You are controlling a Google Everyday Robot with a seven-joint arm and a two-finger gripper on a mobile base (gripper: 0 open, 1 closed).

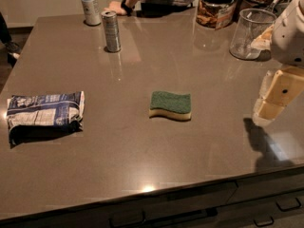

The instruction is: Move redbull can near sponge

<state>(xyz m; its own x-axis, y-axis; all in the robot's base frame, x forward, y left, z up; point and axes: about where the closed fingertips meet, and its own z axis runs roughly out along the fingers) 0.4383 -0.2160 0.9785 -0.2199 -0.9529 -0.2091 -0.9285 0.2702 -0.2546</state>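
The redbull can [111,31], slim, tall and silver-grey, stands upright at the back left of the dark table [142,160]. The sponge [171,105], dark green top over pale yellow foam, lies flat near the table's middle. My gripper [271,99] hangs at the right edge of the view, above the table's right side, well to the right of the sponge and far from the can. It holds nothing.
A shorter whitish can [90,8] stands behind the redbull can. A blue-and-white printed bag [45,113] lies at the left. A clear measuring cup [249,33] and jars [216,6] stand at the back right. A person's arm [126,1] rests at the far edge.
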